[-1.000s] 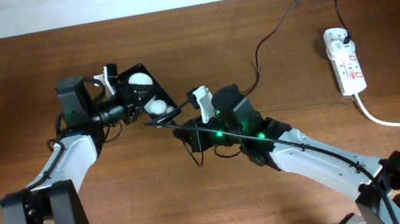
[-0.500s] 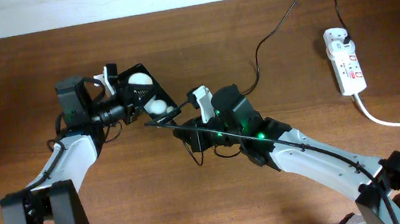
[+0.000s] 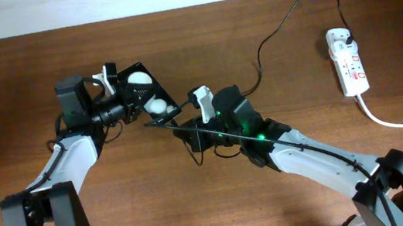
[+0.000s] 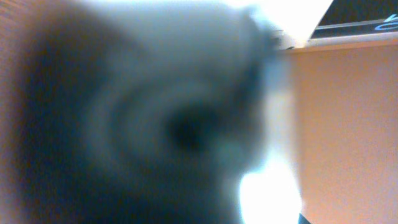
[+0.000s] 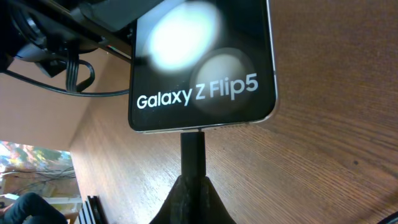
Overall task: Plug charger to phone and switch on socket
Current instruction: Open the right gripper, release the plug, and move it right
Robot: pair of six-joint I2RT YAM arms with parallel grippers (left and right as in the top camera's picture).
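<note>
Fig.: phone (image 5: 202, 68), face marked "Galaxy Z Flip5", held tilted above table (image 3: 16, 67); L gripper (image 3: 123, 98) clamped on its long side, near the middle. R gripper (image 5: 189, 196) fingers pinch charger (image 5: 193, 152) connector, tip plugged into phone's lower edge. Socket (image 3: 348, 62) well apart, R arm's side; its markings unreadable. L wrist view blurred.

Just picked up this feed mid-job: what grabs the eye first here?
The phone, lettered Galaxy Z Flip5, fills the right wrist view, with the charger tip plugged into its lower edge. Overhead, the left claw holds it tilted, left of centre, while the right claw holds the plug. The white socket lies far right, the charger's cable running to its far end.
</note>
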